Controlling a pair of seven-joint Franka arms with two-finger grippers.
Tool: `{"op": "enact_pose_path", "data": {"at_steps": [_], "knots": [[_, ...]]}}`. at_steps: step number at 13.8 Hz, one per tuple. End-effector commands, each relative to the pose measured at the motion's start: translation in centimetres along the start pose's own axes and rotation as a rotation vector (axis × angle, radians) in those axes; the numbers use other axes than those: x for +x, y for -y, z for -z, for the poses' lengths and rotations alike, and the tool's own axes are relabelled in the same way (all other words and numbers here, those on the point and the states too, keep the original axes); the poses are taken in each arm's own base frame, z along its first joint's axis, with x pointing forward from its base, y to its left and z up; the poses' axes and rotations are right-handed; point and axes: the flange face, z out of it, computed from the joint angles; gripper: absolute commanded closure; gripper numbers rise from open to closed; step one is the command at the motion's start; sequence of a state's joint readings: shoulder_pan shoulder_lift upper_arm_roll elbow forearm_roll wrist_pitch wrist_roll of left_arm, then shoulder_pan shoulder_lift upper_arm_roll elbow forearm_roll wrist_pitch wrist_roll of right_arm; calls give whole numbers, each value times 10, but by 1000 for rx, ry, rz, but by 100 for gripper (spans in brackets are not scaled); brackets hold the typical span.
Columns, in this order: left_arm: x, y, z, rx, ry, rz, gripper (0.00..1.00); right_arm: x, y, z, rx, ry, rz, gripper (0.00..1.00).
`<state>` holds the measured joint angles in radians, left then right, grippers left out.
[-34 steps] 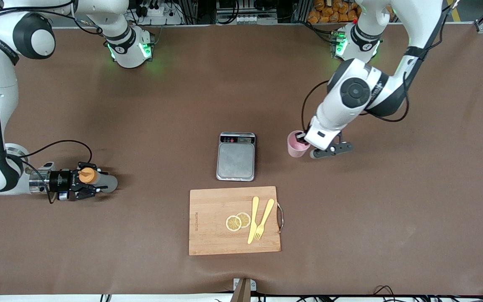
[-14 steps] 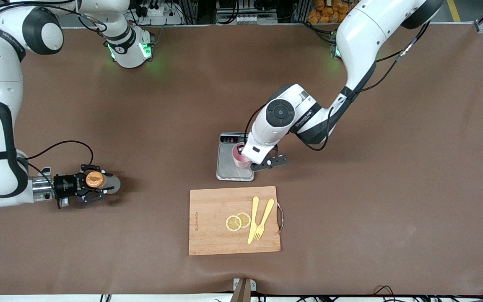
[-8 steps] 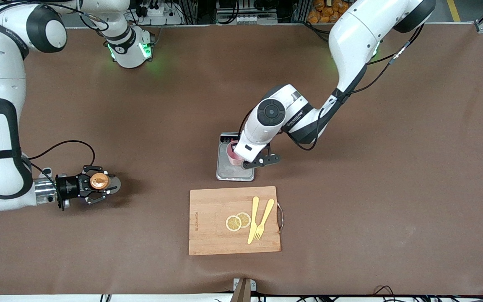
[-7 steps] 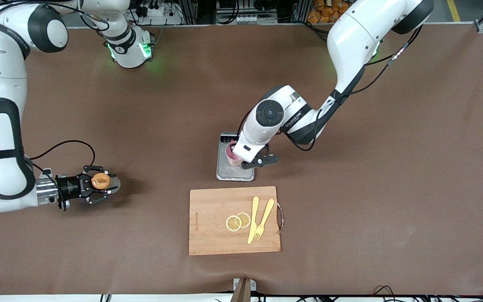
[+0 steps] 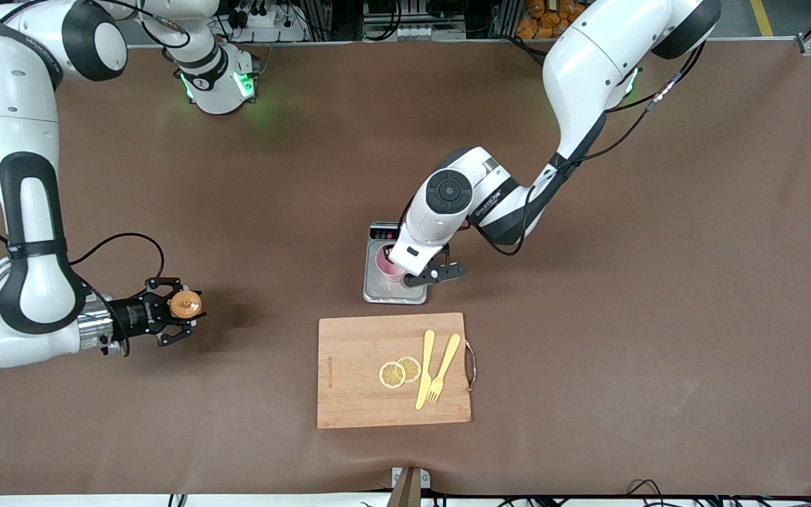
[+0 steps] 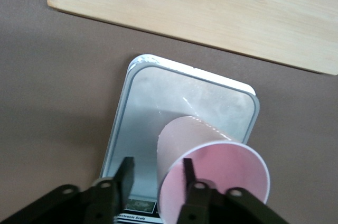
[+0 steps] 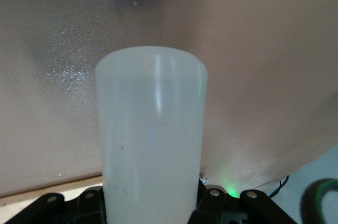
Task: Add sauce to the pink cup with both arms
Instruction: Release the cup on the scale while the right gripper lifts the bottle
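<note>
Cup (image 6: 203, 168) on scale (image 6: 158, 108) — left hand (image 6: 157, 174) straddling rim.

We see a brown matte surface (image 5: 659, 317); past its edge by the arm bases, cables and orange packets (image 5: 553, 17) crowd a rack.

Carried by the left gripper (image 5: 405, 271) from the bare table at the left arm's end onto the grey scale (image 5: 377, 289): the pink cup (image 5: 386, 265), fingers now parted around its rim. Lifted and tilted in the right gripper (image 5: 179, 313): the sauce bottle (image 5: 185, 304).
</note>
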<state>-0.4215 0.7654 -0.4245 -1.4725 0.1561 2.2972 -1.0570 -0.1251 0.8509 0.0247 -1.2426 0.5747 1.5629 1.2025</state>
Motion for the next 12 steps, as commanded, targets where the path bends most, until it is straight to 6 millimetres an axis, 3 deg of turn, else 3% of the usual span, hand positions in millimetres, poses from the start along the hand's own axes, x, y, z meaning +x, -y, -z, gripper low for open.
{"op": "enact_pose_path", "data": {"at_steps": [1,4,7,12], "knots": [[6,-6,22,-13,-42,6,0,-36,2,7,-8,-88,-32,61],[14,-4,64,-24,-79,11,0,-59,0,6,-19,-155,-54,61],[22,5,94,-13,-77,39,0,-88,-2,5,-24,-221,-59,65],[57,60,144,104,-41,58,0,-111,-3,3,-23,-235,-83,68]]}}
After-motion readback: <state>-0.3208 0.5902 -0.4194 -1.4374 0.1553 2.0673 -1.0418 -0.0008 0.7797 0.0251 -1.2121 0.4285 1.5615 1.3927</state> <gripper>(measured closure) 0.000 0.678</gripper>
